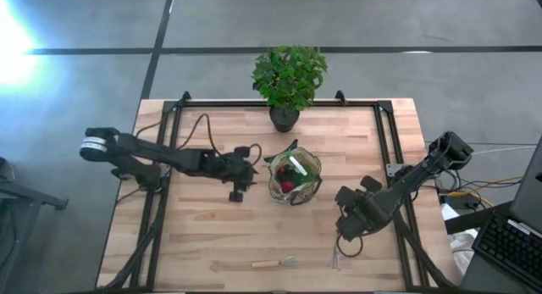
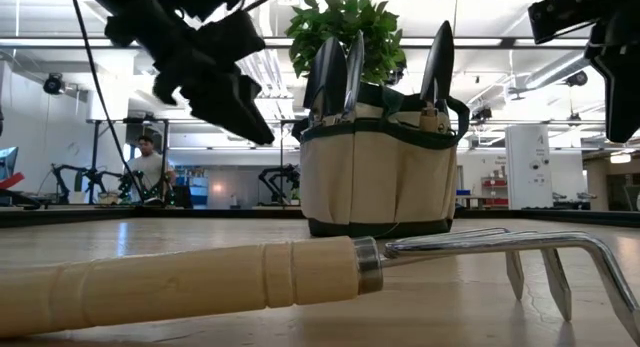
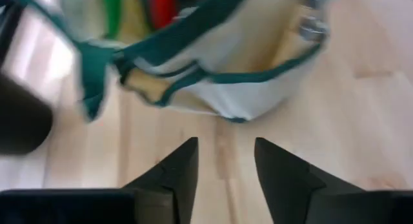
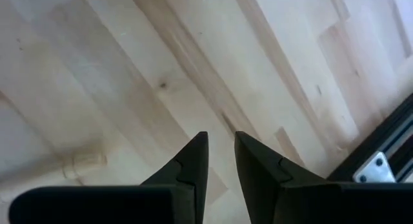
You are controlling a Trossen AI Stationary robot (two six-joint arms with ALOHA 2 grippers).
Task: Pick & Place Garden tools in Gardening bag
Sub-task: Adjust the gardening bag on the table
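L gripper (image 3: 224, 161) beside gardening bag (image 1: 295, 177) at surface centre, jaws partly open, empty; R gripper (image 4: 221, 156) above bare wood, jaws narrow, holding nothing; rake (image 1: 275, 263) lies near front edge

Cloth bag (image 2: 378, 177); wooden-handled rake (image 2: 300, 277) (shiny metal tines).

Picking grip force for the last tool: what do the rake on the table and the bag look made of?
Rake: the handle looks like pale, smooth-turned wood with faint grain; the collar and bent tines are shiny silver, probably steel, judging by the reflections. Bag: soft cream-khaki woven fabric, likely canvas, with stitched pockets, dark green trim and slightly slack walls.
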